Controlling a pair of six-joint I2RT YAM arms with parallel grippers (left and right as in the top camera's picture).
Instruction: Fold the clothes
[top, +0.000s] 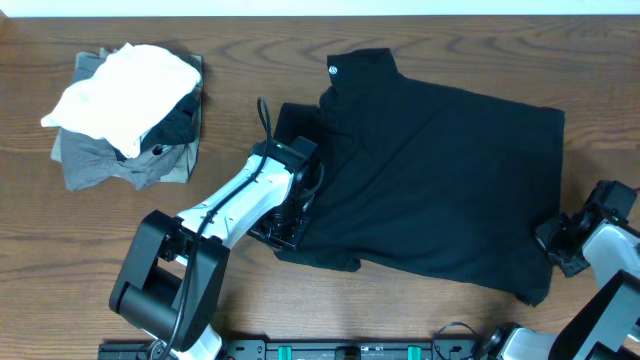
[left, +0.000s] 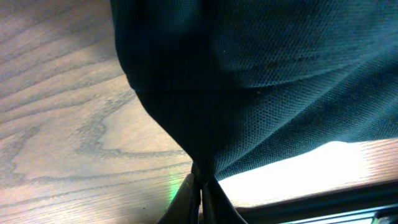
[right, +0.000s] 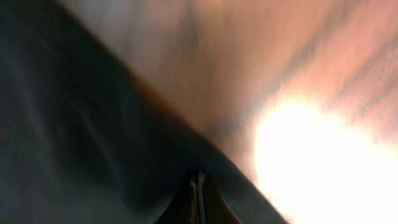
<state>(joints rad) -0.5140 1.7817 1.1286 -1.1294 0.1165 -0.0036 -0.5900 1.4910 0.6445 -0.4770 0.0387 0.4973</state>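
The clothes, a black collared shirt (top: 440, 180), lie spread across the middle and right of the table, with a small white round logo (top: 333, 71) on the sleeve at the back. My left gripper (top: 288, 232) is at the shirt's left edge and is shut on a bunch of its fabric. The left wrist view shows that cloth (left: 261, 62) fanning up from the closed fingertips (left: 200, 180). My right gripper (top: 550, 240) sits at the shirt's lower right corner. In the blurred right wrist view its tips (right: 198, 180) are shut on the dark shirt edge (right: 81, 124).
A pile of other garments sits at the back left, a white one (top: 125, 90) on top of a grey one (top: 90, 160). Bare wooden table (top: 100, 230) shows to the left of the left arm and along the front edge.
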